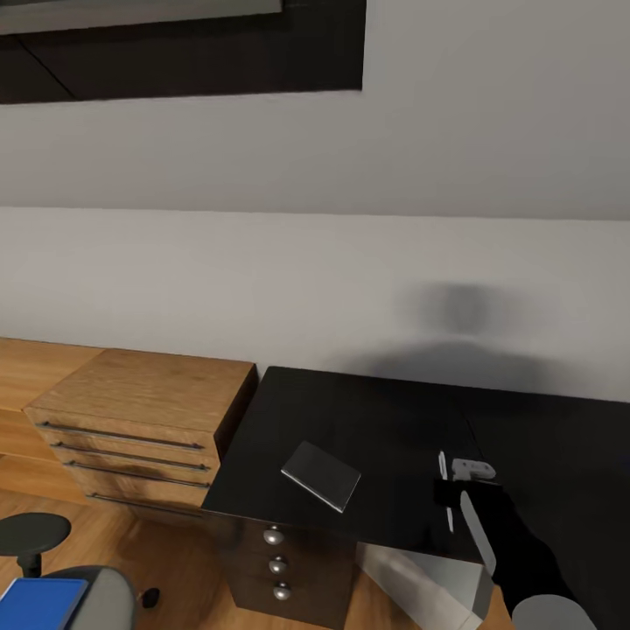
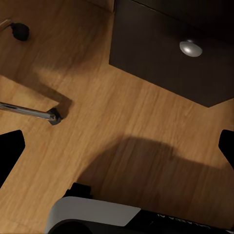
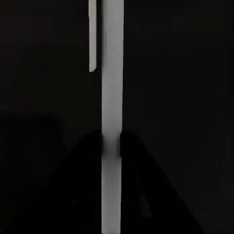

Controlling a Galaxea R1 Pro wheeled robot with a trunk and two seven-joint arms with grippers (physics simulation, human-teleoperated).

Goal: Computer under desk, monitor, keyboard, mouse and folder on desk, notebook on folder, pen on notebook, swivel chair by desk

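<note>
A: Which step is this?
B: The pen: right gripper fingers clenched on it over the table.
A: Next?
B: Likely the folder, on the chair. Left fingers: open and empty.

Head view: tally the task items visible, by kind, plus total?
Desk: 1
Notebook: 1
Pen: 1, held in the right gripper fingers
Folder: 1
Swivel chair: 1
Computer: 1
Total: 6
</note>
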